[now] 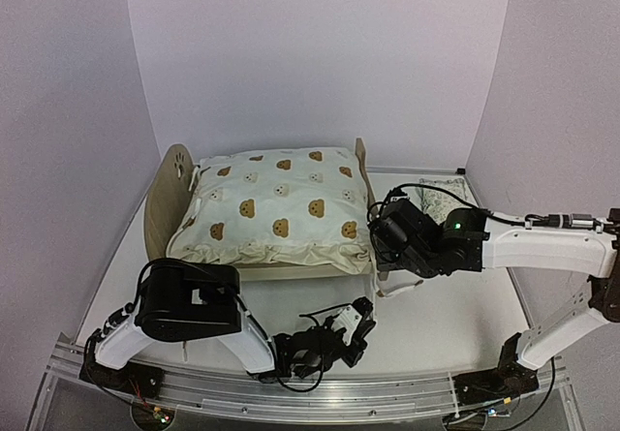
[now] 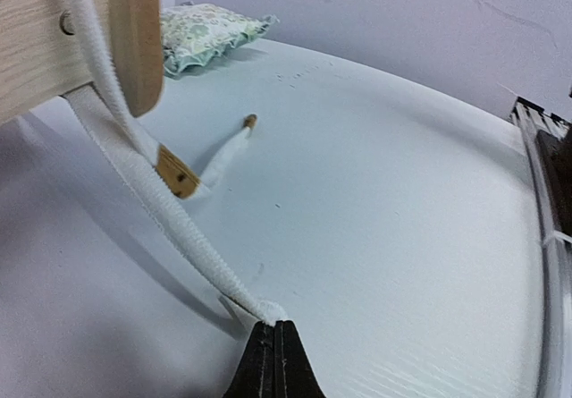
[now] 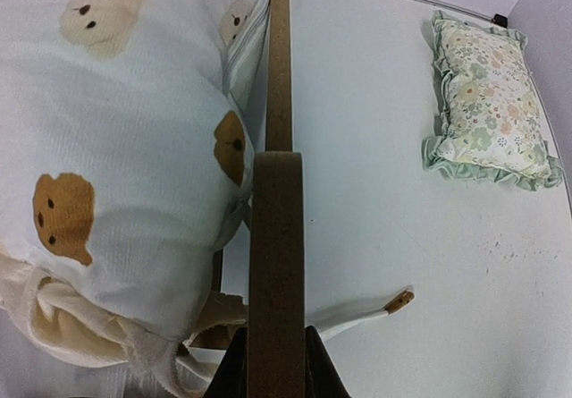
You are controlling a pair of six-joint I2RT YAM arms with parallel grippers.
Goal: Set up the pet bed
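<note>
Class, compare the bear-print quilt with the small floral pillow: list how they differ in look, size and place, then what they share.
Print: the quilt shows brown bears on cream; the pillow is green floral.
Size: the quilt far outsizes the pillow.
Place: the quilt covers the pet bed; the pillow lies apart on the table.
Both are soft, ruffled fabric.

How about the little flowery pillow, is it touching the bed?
Apart. The right wrist view shows bare table between the pillow and the bed.
</note>
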